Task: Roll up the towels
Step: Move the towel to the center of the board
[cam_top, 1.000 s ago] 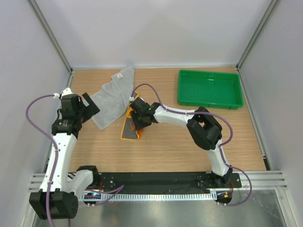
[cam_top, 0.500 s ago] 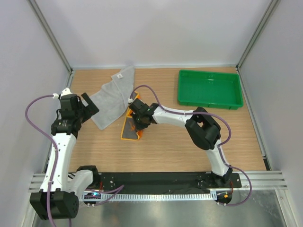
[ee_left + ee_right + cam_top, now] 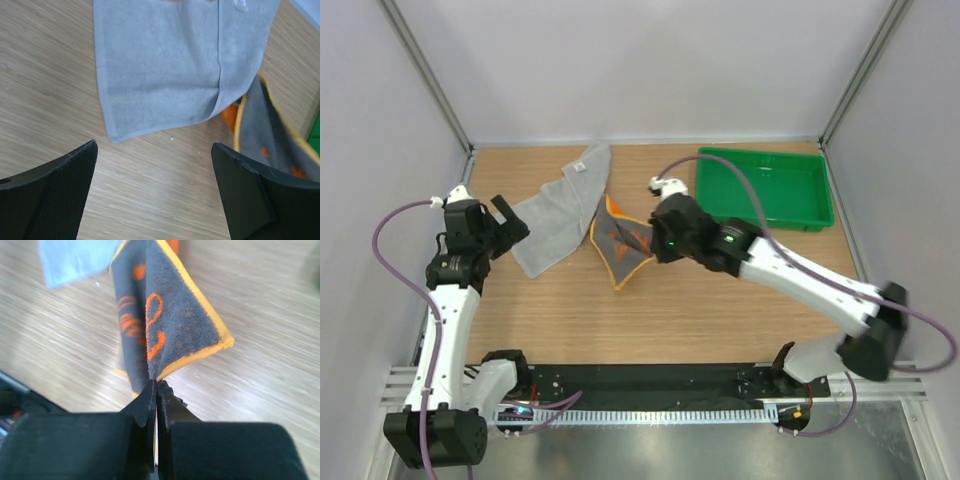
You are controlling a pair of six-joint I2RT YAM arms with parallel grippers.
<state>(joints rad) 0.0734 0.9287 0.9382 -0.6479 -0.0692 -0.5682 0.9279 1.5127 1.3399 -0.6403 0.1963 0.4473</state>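
Note:
A light grey towel (image 3: 555,205) lies flat at the back left of the table, also in the left wrist view (image 3: 165,65). The orange towel (image 3: 620,242), dark grey on one side with orange prints (image 3: 170,315), hangs folded and part lifted beside it. My right gripper (image 3: 650,240) is shut on that towel's corner, pinched at the fingertips (image 3: 156,383). My left gripper (image 3: 510,225) hovers open over bare wood (image 3: 154,146), just short of the grey towel's near corner, with nothing between its fingers. The orange towel's edge (image 3: 280,135) shows at the right of that view.
A green plastic tray (image 3: 770,220) stands at the back right, close behind the right arm's wrist. White walls and metal posts enclose the table on three sides. The black mounting rail (image 3: 650,380) runs along the near edge.
My right gripper has shut on the orange towel and drawn it up and to the right, unfolding it from its narrow heap. The right arm has swung out to the right. The left arm has held still.

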